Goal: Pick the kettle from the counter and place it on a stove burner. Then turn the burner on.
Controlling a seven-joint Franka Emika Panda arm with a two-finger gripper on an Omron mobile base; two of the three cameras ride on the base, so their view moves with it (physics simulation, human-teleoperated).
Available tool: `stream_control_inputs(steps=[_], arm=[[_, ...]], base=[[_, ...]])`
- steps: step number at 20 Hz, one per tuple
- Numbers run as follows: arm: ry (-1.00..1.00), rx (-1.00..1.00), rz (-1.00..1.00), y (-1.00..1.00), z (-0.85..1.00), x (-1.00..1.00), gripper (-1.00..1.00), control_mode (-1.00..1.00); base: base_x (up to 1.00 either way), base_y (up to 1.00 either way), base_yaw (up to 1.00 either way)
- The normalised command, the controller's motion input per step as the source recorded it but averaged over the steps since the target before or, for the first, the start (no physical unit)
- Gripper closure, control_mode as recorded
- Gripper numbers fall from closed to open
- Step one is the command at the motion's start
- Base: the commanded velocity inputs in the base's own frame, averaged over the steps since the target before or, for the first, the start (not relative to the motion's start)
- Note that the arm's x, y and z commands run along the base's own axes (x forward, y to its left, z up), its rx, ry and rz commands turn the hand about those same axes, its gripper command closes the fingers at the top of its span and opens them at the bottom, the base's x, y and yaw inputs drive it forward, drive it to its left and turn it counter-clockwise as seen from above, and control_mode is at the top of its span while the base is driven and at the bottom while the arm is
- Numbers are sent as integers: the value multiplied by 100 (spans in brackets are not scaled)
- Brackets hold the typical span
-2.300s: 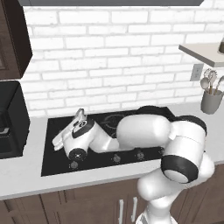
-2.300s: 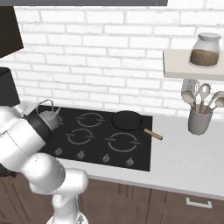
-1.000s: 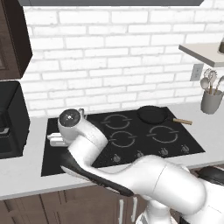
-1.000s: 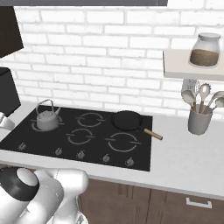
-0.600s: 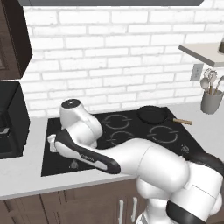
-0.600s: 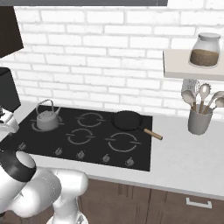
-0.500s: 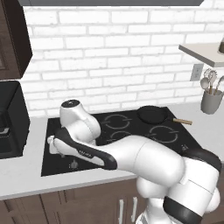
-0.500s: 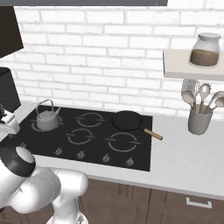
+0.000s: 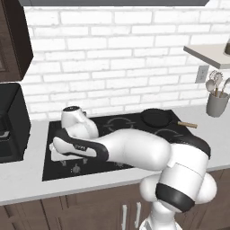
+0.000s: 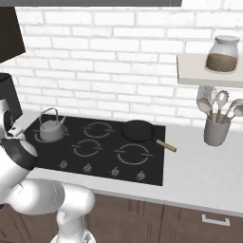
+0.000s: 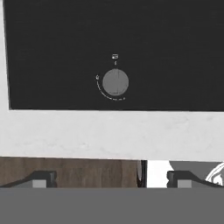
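One kettle (image 10: 50, 131) sits at the left of the stove (image 10: 152, 166), whose black glass shows five ring markings and five knobs along its lower edge. One pan (image 10: 138, 130), one jar (image 10: 222, 54) upper right, one utensil holder (image 10: 216, 132).

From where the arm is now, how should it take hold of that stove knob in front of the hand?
Grip the knob by its round rim, coming straight down from above. It is a small, low disc on the flat stove, so only its edge offers hold. The open gripper should centre over it first.
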Motion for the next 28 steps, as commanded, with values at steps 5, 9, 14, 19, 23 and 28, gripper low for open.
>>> stream_control_inputs(steps=[5,9,14,19,23,28], arm=[[0,-1,0,0,-38,24,-100,-100],[0,0,0,0,-41,18,-100,-100],[0,0,0,0,-40,14,-100,-100],[0,0,0,0,-33,20,-100,-100],[0,0,0,0,-24,35,-100,-100],[0,0,0,0,-29,30,-100,-100]], base=[[0,0,0],[0,0,0],[0,0,0],[0,0,0],[0,0,0],[0,0,0]])
